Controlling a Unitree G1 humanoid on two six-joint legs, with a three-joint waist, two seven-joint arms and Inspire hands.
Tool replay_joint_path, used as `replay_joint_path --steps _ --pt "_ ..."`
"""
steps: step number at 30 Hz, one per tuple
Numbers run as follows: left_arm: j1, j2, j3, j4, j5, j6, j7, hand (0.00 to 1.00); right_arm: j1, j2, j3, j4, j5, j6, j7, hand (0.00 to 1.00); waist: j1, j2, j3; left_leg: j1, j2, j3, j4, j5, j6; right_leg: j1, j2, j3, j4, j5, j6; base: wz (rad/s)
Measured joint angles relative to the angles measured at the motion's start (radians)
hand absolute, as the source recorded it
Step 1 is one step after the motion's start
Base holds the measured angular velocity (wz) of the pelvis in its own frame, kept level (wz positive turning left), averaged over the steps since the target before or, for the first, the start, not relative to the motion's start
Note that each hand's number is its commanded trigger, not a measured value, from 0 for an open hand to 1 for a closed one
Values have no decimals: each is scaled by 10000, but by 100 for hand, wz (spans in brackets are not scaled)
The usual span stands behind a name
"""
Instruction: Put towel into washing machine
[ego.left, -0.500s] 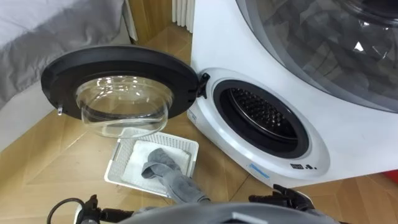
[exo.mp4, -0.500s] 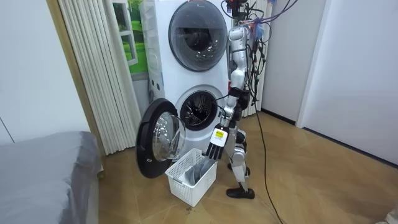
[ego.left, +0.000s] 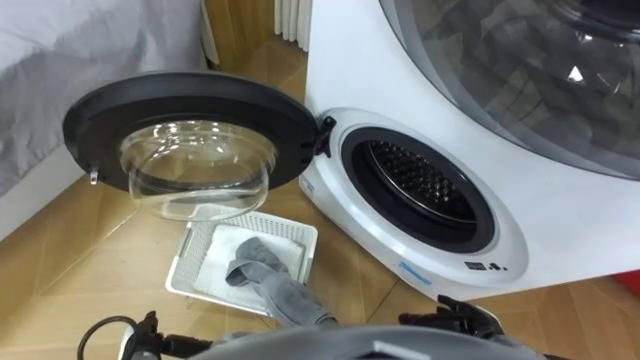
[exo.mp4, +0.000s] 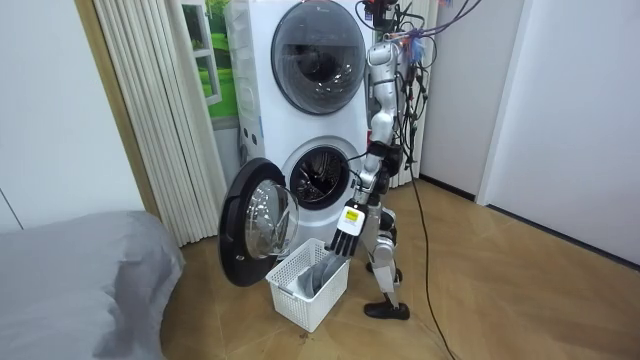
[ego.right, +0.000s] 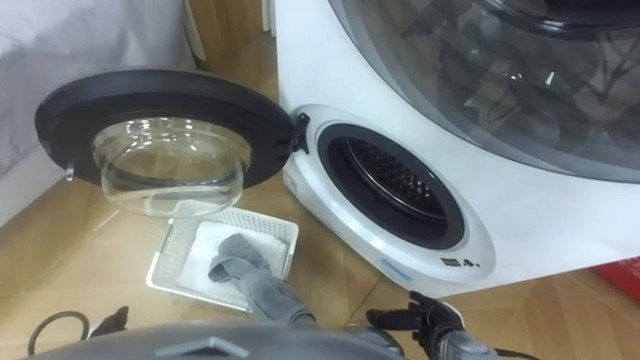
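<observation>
A grey towel (ego.left: 262, 272) lies crumpled in a white slatted basket (ego.left: 190, 258) on the wooden floor, one end draped over the basket's near edge. The basket sits under the open round door (ego.left: 190, 135) of the lower washing machine, whose dark drum opening (ego.left: 420, 185) gapes to the right. In the room view I stand upright in front of the machine, to the right of the basket (exo.mp4: 300, 295). My left hand (exo.mp4: 346, 238) hangs there with straight fingers on my side of the basket, apart from the towel (exo.mp4: 322, 272).
A second machine (exo.mp4: 318, 55) is stacked on top of the lower one. A bed with a grey cover (exo.mp4: 90, 280) fills the room view's lower left, beside long white curtains (exo.mp4: 150, 120). Bare wooden floor stretches to the room view's right.
The grey bed cover's edge in the room view has spread a little to the right. The eye view has shifted slightly. My hand, the towel and the basket have not moved.
</observation>
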Motion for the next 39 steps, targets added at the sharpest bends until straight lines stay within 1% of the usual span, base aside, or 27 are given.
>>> replay_joint_path --steps 4,6,8,9,11,12,13,14,15,16,19,20,21,22,23,24,25,27,28,29,30,32,33,34,36,37,39 --pt "-147 -5 -40 1 73 -10 -1 0 -12 -7 96 11 76 -9 12 0 -9 9 4 -32 -7 -16 17 0 0 5 -1 -1 -103 4 -5 0" --pt "-236 -33 -53 1 73 -49 0 0 -8 -12 89 11 160 -28 66 0 -22 36 18 -58 -7 -23 17 0 0 1 1 -10 -125 5 -6 0" --pt "-428 -30 -360 3 79 -91 9 0 -53 -10 112 50 286 -91 90 0 -44 72 1 -211 -10 -43 65 0 0 -173 -9 -22 -116 8 -8 0" --pt "-501 -33 -433 4 96 -102 7 0 -96 -10 130 83 292 -119 105 0 -42 83 10 -248 -10 -45 85 0 0 -197 -11 -22 -109 15 -13 0" --pt "-753 -55 -655 8 559 -232 -13 0 -306 -10 219 238 286 -157 226 0 -99 145 16 -553 6 -38 150 2 3 -541 -11 -12 21 43 -29 -4" --pt "-816 -58 -715 9 639 -283 -21 0 -363 -9 222 264 255 -191 259 0 -114 174 35 -618 12 -37 152 3 4 -620 -10 -11 72 44 -31 -5" --pt "-932 -62 -814 10 887 -386 -31 0 -446 -10 290 290 209 -255 315 0 -148 188 31 -755 10 -29 169 4 5 -763 -7 18 77 55 -46 -5" --pt "-1044 -74 -848 28 1062 -477 -44 0 -586 -4 304 437 180 -312 392 0 -228 275 71 -890 8 -27 185 5 7 -895 -8 27 85 63 -52 -5" --pt "-1126 -77 -878 45 1186 -498 -47 0 -684 -6 324 514 165 -325 423 0 -267 254 60 -954 6 -26 209 6 9 -960 -19 8 106 65 -55 -4" --pt "-1361 -98 -910 54 1440 -503 -49 0 -846 -16 416 586 128 -336 415 0 -292 309 84 -1146 8 -26 292 11 16 -1200 -43 11 248 64 -55 0" --pt "-1993 -121 -1364 83 1975 -618 -36 0 -1195 -58 706 723 32 -345 416 0 -376 420 149 -1651 -17 -18 366 53 61 -1768 -102 42 447 72 -68 -2" --pt "-2199 -136 -1574 251 2060 -753 -23 0 -1390 -50 809 725 -9 -346 426 0 -395 442 166 -1804 -23 -1 395 64 67 -1946 -111 53 506 76 -73 0" --pt "-2355 -152 -1600 403 2166 -833 -23 0 -1467 -35 851 762 -56 -348 427 0 -420 458 185 -1906 -16 2 449 64 67 -2037 -117 50 584 76 -73 0" --pt "-2637 -168 -1668 646 2433 -929 -3 0 -1641 10 884 919 -94 -369 422 0 -548 475 197 -2062 -12 14 506 64 67 -2209 -129 54 655 77 -75 -4" --pt "-2924 -197 -1807 922 2547 -968 4 0 -1850 10 883 1008 -84 -415 420 0 -619 497 230 -2213 -16 10 516 68 73 -2446 -138 112 797 77 -76 -6" --pt "-3060 -217 -1864 1047 2651 -969 8 0 -1940 10 889 1051 -82 -452 421 0 -640 505 237 -2308 -22 10 531 73 81 -2558 -144 140 831 78 -78 -12" --pt "-3339 -242 -2034 1274 2845 -979 -2 0 -2126 8 939 1077 -82 -468 409 0 -677 508 252 -2525 -33 30 609 75 84 -2816 -166 191 936 78 -78 -13" --pt "-3589 -249 -2221 1386 3211 -995 -12 0 -2398 11 1067 1095 -85 -463 421 0 -777 514 305 -2841 -43 25 775 74 85 -3156 -187 292 1062 80 -80 -13" --pt "-3811 -245 -2376 1396 3499 -992 -20 0 -2662 9 1075 1145 -92 -465 428 0 -860 529 410 -3066 -57 0 907 74 85 -3445 -218 396 1276 80 -81 -18" --pt "-4087 -256 -2443 1399 3704 -995 -32 0 -2896 0 1075 1248 -91 -474 423 0 -867 544 515 -3309 -82 -6 1029 74 86 -3790 -244 520 1497 79 -81 -21" --pt "-4221 -249 -2517 1421 3768 -1005 -27 0 -3016 2 1103 1283 -70 -473 422 0 -880 530 532 -3431 -106 8 1060 74 86 -3968 -271 534 1574 79 -82 -18" --pt "-4763 -233 -3005 1699 4016 -1025 -25 0 -3358 14 1522 1255 -56 -569 414 0 -1099 537 617 -4063 -149 73 1398 73 87 -4534 -357 608 1825 79 -83 -3" --pt "-4914 -233 -3144 1744 4072 -1030 -25 0 -3405 31 1642 1243 -8 -590 417 0 -1095 503 638 -4184 -148 131 1437 73 88 -4684 -362 653 1884 79 -83 -4" --pt "-5183 -236 -3302 1772 4330 -1034 -27 0 -3493 63 1852 1240 72 -630 423 0 -1117 449 679 -4441 -150 200 1556 72 88 -4952 -396 668 1993 79 -83 0" --pt "-5540 -259 -3573 1779 4897 -1042 -38 0 -3589 68 1948 1188 74 -654 417 0 -1193 429 710 -4970 -160 198 1758 71 91 -5421 -438 677 2074 83 -90 5" --pt "-5687 -285 -3697 1787 5142 -1039 -38 0 -3639 66 1959 1101 68 -646 413 0 -1212 430 725 -5332 -162 198 1937 68 96 -5751 -458 751 2173 89 -99 0" --pt "-5849 -293 -3962 1766 5281 -1005 -33 0 -3684 69 2054 900 207 -641 377 0 -1325 421 759 -5961 -142 204 2515 60 107 -6190 -496 938 2365 92 -105 -3"
